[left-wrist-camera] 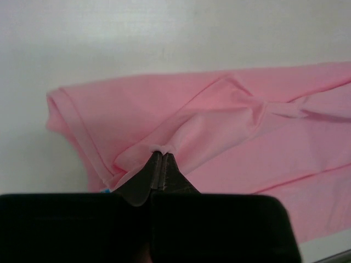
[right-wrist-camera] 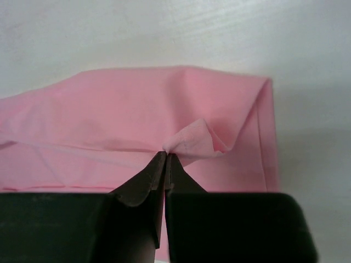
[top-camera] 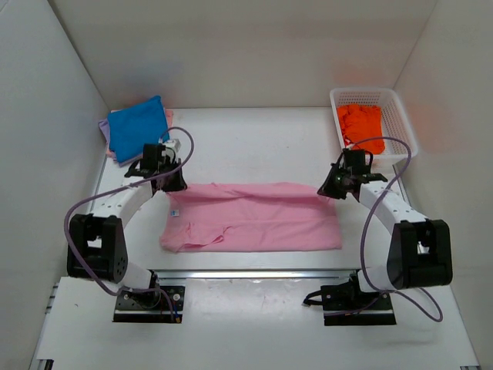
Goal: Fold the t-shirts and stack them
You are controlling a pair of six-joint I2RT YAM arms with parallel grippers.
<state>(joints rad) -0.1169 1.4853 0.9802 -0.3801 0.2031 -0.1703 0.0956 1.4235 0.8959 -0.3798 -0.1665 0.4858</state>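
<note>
A light pink t-shirt (top-camera: 254, 217) lies spread across the middle of the table, folded lengthwise. My left gripper (top-camera: 172, 183) is shut on its far left edge; the left wrist view shows the tips (left-wrist-camera: 161, 155) pinching a pink fold (left-wrist-camera: 219, 126). My right gripper (top-camera: 330, 187) is shut on the far right edge; the right wrist view shows the tips (right-wrist-camera: 166, 155) pinching a small raised pleat of pink cloth (right-wrist-camera: 192, 139). A bright blue t-shirt (top-camera: 137, 127) lies folded at the far left on top of a pale lavender one (top-camera: 105, 126). An orange t-shirt (top-camera: 362, 126) is crumpled in the basket.
The white lattice basket (top-camera: 398, 116) stands at the far right corner. White walls enclose the table on three sides. A metal rail (top-camera: 254, 274) runs along the near edge in front of the arm bases.
</note>
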